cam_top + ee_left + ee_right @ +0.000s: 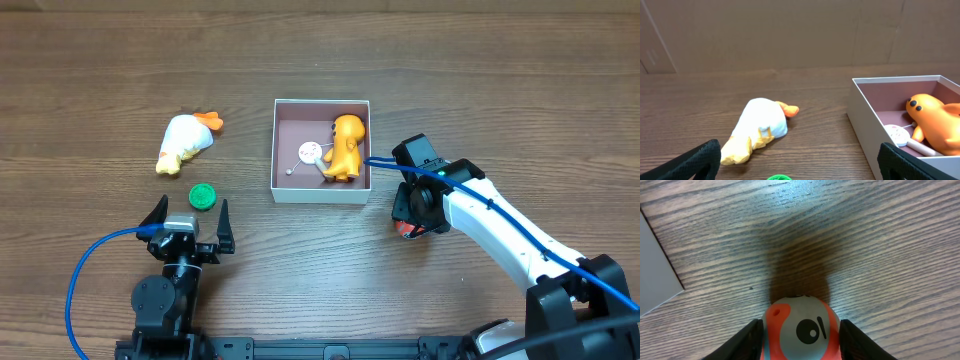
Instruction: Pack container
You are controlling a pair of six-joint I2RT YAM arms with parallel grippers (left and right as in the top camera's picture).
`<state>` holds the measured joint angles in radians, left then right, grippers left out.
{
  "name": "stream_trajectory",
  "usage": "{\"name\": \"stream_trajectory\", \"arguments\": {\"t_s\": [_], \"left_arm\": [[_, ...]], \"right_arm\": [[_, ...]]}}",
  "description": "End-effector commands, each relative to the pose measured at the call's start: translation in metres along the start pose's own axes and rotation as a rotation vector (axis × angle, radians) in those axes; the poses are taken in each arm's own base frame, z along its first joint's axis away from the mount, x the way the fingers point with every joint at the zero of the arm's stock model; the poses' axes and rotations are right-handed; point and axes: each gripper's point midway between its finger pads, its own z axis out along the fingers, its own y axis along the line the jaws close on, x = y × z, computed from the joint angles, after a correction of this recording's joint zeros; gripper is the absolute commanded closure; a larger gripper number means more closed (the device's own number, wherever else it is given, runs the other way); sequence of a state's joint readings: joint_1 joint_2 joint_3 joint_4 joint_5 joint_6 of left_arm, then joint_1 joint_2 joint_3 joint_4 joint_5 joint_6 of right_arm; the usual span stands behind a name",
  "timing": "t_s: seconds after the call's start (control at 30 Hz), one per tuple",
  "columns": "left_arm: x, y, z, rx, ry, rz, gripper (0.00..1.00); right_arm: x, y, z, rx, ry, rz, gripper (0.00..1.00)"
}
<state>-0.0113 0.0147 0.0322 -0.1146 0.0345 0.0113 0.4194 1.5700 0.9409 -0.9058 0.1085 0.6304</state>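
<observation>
The container (320, 193) is a shallow white box with a pinkish-brown floor at the table's middle; it also shows in the left wrist view (862, 125). Inside lie an orange toy animal (347, 145) (935, 122) and a small white round tag on a stick (310, 152). My right gripper (410, 215) is just right of the box's front corner, shut on a round orange-and-grey toy with a black eye (801, 330), low over the table. My left gripper (190, 215) (800, 167) is open and empty near the front edge.
A white-and-yellow plush duck (185, 143) (757, 127) lies on its side left of the box. A green round cap (203, 196) (780, 177) sits just ahead of my left gripper. The box's outer wall (655, 270) shows at the left in the right wrist view.
</observation>
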Motion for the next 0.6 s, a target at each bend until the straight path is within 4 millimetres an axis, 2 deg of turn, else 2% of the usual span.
{"name": "stream_trajectory", "arguments": {"t_s": [0.0, 0.13, 0.3, 0.57], "left_arm": [[0.001, -0.001, 0.0, 0.007, -0.005, 0.019, 0.0], [0.001, -0.001, 0.0, 0.007, -0.005, 0.019, 0.0], [0.001, -0.001, 0.0, 0.007, -0.005, 0.019, 0.0], [0.001, -0.001, 0.0, 0.007, -0.005, 0.019, 0.0]], "right_arm": [[0.001, -0.003, -0.001, 0.004, 0.001, 0.005, 0.48], [0.003, -0.004, -0.001, 0.011, 0.009, 0.005, 0.46], [0.01, -0.009, 0.006, 0.022, 0.022, 0.003, 0.68], [0.017, -0.015, 0.013, 0.036, 0.037, 0.018, 0.96]]}}
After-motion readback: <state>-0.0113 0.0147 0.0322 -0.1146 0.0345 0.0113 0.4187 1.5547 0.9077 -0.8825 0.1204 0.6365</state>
